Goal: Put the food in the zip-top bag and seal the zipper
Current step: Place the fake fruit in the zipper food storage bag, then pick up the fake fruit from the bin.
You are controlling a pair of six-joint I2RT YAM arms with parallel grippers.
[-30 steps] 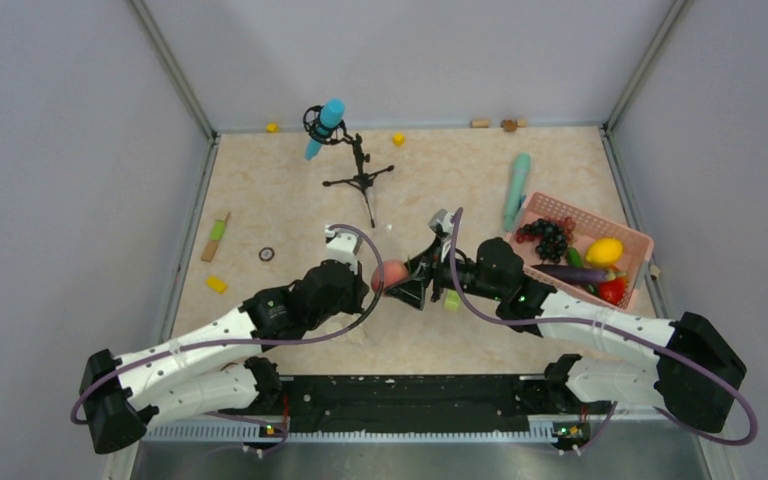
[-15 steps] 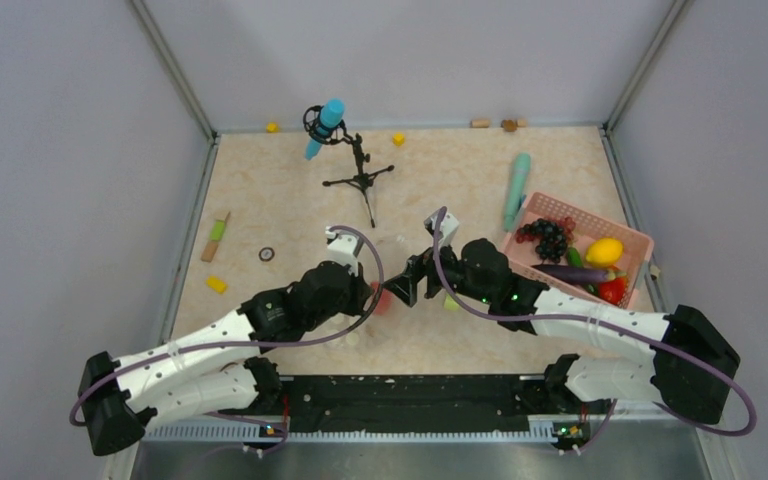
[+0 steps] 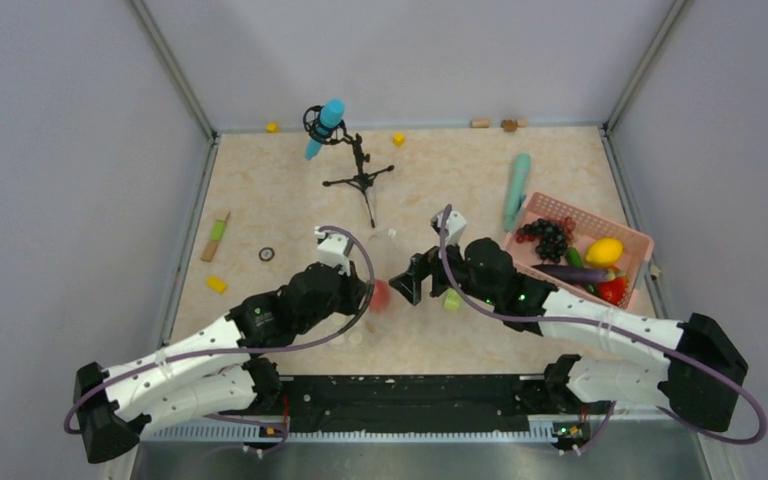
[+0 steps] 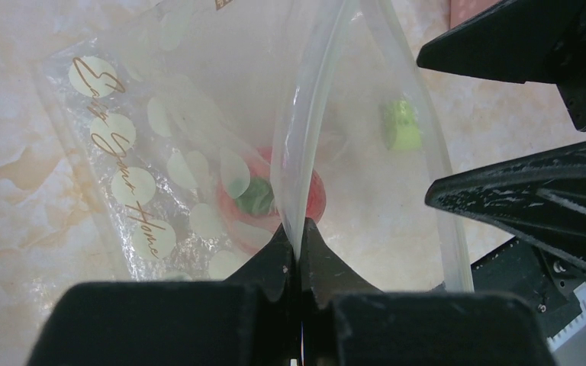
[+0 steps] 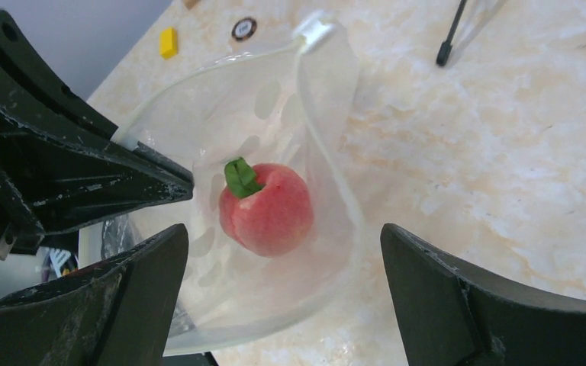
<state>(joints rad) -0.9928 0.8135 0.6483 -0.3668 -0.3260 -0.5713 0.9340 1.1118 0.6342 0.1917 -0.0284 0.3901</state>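
Observation:
The clear dotted zip-top bag (image 4: 122, 152) lies on the table with its mouth held open. My left gripper (image 4: 299, 236) is shut on the bag's white zipper strip (image 4: 309, 114) at the near rim. A red fruit with a green leaf (image 5: 271, 210) sits inside the bag and also shows in the top view (image 3: 380, 296). My right gripper (image 5: 284, 236) is open and empty, its fingers spread wide just outside the bag's mouth (image 3: 407, 288). Grapes (image 3: 548, 238), a lemon (image 3: 604, 251), a purple eggplant (image 3: 570, 272) and a red piece (image 3: 612, 290) lie in the pink basket (image 3: 632, 238).
A lime-green little cylinder (image 3: 451, 299) lies under the right wrist, beside the bag. A microphone on a tripod (image 3: 360, 172) stands behind. A teal tube (image 3: 516, 188) lies by the basket. Small yellow blocks (image 3: 217, 284) and a ring (image 3: 266, 254) lie at the left.
My right gripper carried the red fruit left into the bag's mouth, opened and let it go. The fruit now lies inside the bag. My left gripper kept hold of the rim.

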